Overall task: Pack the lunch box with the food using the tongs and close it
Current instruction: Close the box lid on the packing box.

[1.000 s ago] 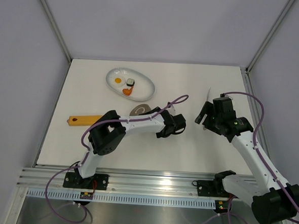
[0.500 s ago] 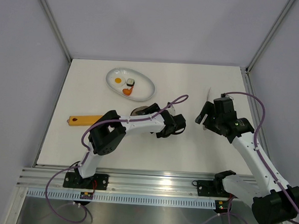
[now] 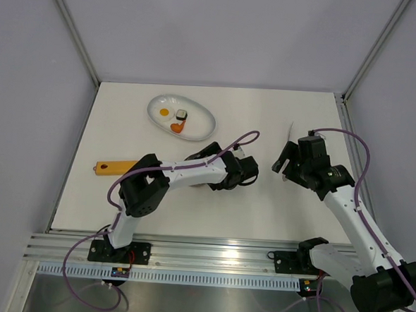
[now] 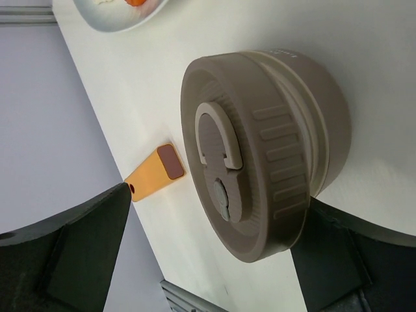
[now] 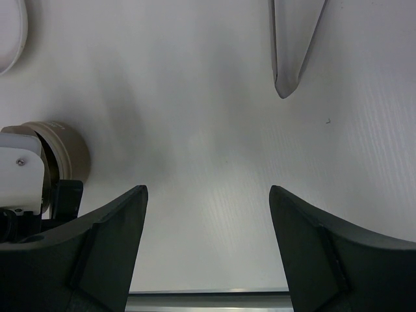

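At the near edge of the bench [image 3: 289, 217] the two arms are bolted side by side. The right end effector [image 5: 207, 195] hangs over bare bench with its jaws spread wide and nothing between them. The tip of the tongs [image 5: 292, 52] lies just beyond it, apart from its fingers [image 5: 107, 247].

The left end effector [image 4: 214, 201] reaches toward the middle of the bench, its jaws also wide. They straddle the lunch box [image 4: 273, 130] without gripping it: one finger [image 4: 84, 247] stands clear of the lid, while the other is partly hidden behind the box wall, so contact there cannot be judged. The lunch box stands on the bench with its ribbed grey-brown lid [image 4: 224, 162] seated on top and the ring handle [image 4: 218, 133] folded flat. From overhead the left arm covers nearly all of it.

To the left of that arm lies an orange flat tool [image 3: 115, 167] with a hole near its end.

Farther back, near the right edge, are the slim tongs [image 3: 292, 131]. Farthest of all, left of centre, is the white oval plate [image 3: 202, 131], which carries food: a fried egg [image 3: 165, 112], a sushi roll [image 3: 182, 115] and an orange chunk [image 3: 176, 128].
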`<action>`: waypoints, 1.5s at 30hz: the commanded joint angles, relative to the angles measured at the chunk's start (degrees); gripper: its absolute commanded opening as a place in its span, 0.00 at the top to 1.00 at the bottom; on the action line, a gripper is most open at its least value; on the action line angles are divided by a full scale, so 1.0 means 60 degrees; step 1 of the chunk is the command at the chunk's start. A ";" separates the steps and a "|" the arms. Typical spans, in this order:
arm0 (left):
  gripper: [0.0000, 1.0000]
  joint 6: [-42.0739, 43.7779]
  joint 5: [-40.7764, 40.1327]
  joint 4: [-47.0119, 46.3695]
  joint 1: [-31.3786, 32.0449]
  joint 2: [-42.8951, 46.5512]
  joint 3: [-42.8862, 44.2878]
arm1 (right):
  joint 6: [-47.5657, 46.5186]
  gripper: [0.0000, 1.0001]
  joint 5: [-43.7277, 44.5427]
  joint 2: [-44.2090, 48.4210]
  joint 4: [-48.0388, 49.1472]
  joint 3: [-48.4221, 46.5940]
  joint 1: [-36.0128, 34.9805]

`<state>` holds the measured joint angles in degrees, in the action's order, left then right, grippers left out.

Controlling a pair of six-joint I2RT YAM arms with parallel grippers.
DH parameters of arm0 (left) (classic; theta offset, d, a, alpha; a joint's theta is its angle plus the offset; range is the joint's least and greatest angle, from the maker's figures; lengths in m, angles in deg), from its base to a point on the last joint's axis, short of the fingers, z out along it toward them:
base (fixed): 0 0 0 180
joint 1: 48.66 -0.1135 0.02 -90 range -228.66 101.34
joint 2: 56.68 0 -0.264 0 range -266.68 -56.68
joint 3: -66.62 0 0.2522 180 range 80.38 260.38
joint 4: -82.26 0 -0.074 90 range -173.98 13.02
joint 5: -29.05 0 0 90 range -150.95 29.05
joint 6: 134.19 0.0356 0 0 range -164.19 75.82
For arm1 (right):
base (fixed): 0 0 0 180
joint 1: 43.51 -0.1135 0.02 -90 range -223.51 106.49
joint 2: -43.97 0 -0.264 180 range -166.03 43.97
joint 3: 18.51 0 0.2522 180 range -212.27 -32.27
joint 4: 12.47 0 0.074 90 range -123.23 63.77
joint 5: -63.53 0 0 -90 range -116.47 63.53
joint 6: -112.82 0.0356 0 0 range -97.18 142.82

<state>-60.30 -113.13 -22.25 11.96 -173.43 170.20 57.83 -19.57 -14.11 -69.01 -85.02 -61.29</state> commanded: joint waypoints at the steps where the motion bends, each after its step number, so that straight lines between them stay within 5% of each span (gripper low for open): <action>1: 0.01 0.0152 0.1196 -0.0372 0.0033 0.0445 0.0074 | 0.0128 0.17 0.0198 0.0276 -0.0017 -0.0187 0.0005; 15: 0.01 0.0650 0.3919 -0.0753 -0.0552 0.1220 0.0147 | 0.0084 0.17 0.0228 0.0291 -0.0091 -0.0290 0.0019; 37: 0.01 0.0285 0.6264 -0.0577 -0.0816 0.2699 0.1216 | 0.0143 0.18 0.0096 0.0248 -0.0003 -0.0217 0.0019; 45: 0.01 -0.0711 0.8870 -0.1702 -0.3288 0.4586 0.0413 | -0.0106 0.20 -0.0664 -0.0265 0.0172 -0.0349 -0.0083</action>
<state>-60.89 -68.19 -27.67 -0.89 -152.10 174.57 58.00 -20.71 -14.59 -69.32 -85.09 -61.34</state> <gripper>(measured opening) 0.988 0.807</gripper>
